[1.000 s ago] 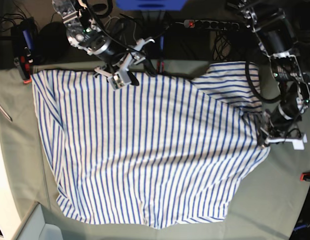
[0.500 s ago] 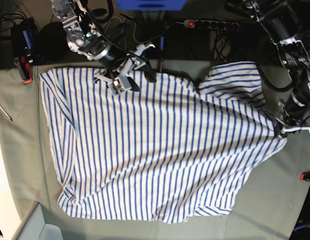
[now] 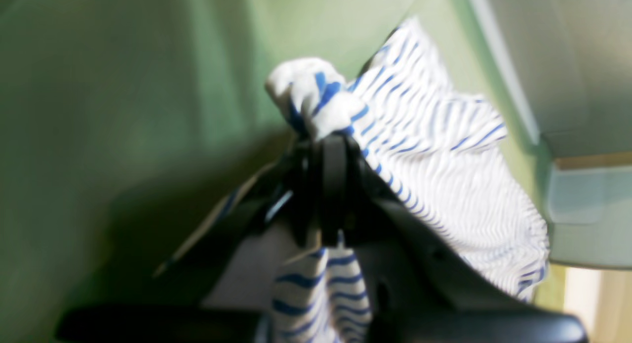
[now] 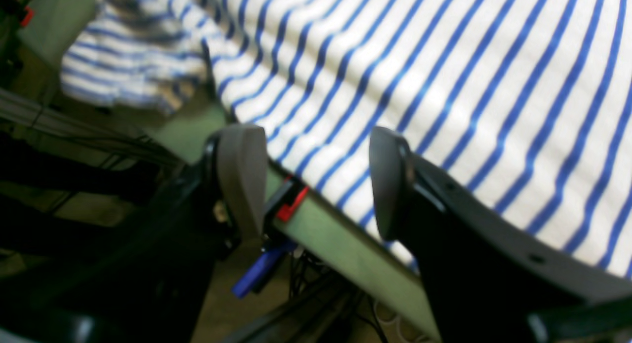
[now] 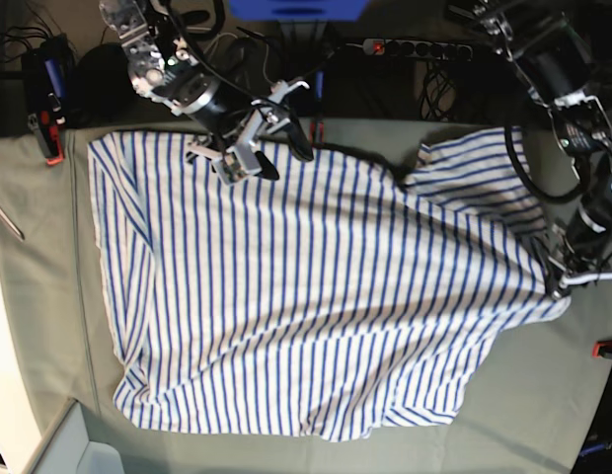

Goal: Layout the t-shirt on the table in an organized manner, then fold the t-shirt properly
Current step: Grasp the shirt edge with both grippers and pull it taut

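The t-shirt [image 5: 306,286], white with thin blue stripes, lies spread over the table [image 5: 39,276] with its body mostly flat and a sleeve bunched at the upper right. My left gripper [image 5: 566,279] is shut on a bunch of the t-shirt at its right edge. The left wrist view shows the cloth [image 3: 444,175] pinched in the left gripper [image 3: 328,145], with a wad poking out above the jaws. My right gripper [image 5: 260,130] hovers open over the shirt's far edge. Between its fingers [image 4: 242,175] the t-shirt [image 4: 419,86], the table [image 4: 340,244] edge, a red clamp and cables show.
A red clamp [image 5: 51,148] holds the table's far left corner, and another red clamp [image 5: 607,348] sits at the right edge. A power strip [image 5: 415,47] and cables lie beyond the far edge. A pale box [image 5: 79,449] stands at the near left corner.
My left gripper has pulled its corner of the t-shirt to the right in the base view, and the whole shirt slid that way and stretched flatter. The right gripper has barely moved.
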You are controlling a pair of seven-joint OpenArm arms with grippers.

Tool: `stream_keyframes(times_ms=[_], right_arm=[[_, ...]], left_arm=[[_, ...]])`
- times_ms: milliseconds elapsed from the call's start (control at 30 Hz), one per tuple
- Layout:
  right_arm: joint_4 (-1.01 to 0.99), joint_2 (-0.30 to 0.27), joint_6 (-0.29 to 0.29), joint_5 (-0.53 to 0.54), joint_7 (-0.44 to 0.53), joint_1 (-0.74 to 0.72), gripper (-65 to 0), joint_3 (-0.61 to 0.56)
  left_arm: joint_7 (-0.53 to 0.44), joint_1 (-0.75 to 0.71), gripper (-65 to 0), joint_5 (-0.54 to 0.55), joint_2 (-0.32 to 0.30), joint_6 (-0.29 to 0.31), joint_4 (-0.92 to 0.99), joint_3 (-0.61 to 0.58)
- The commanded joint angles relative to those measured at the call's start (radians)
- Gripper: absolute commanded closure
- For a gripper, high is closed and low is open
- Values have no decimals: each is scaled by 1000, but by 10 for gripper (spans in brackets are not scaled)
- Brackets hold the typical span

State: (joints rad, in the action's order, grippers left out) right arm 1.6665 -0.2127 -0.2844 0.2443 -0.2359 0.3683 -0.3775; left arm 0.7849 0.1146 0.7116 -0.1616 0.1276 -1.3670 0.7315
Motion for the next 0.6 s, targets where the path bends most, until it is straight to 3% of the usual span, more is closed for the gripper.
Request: stream_keyframes(times_ms=[0, 167, 567], right_arm=[[19, -12, -2, 11, 25, -4, -336, 4], [21, -21, -2, 11, 28, -5, -336, 16], [-9, -20, -2, 11, 22, -42, -336, 214]], left_arm=[[-25, 29, -1, 15, -19, 7, -19, 1], [-25, 78, -1, 6, -22, 7, -19, 0], [-35, 125, -1, 3, -69, 5, -7, 0]])
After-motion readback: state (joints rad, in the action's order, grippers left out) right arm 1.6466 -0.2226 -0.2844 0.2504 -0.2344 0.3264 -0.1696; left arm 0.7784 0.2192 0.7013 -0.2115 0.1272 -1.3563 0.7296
